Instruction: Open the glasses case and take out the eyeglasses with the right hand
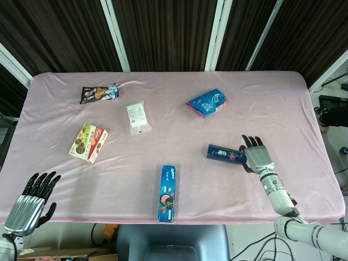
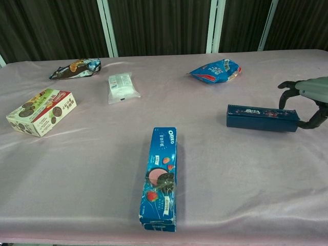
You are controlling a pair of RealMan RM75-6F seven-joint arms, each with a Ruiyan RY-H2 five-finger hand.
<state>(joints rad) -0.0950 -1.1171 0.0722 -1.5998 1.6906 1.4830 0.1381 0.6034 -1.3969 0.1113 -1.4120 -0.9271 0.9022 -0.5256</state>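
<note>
The glasses case is a long dark blue box with printed lettering, lying shut on the pink tablecloth at the right. In the chest view the glasses case lies flat, and my right hand straddles its right end, fingers behind and thumb in front. From the head view my right hand grips that same end. No eyeglasses show. My left hand hovers off the table's near left corner, fingers spread and holding nothing.
An Oreo box lies near the front edge at centre. A blue snack bag sits behind the case. Further left are a white packet, a cookie box and a dark snack bag.
</note>
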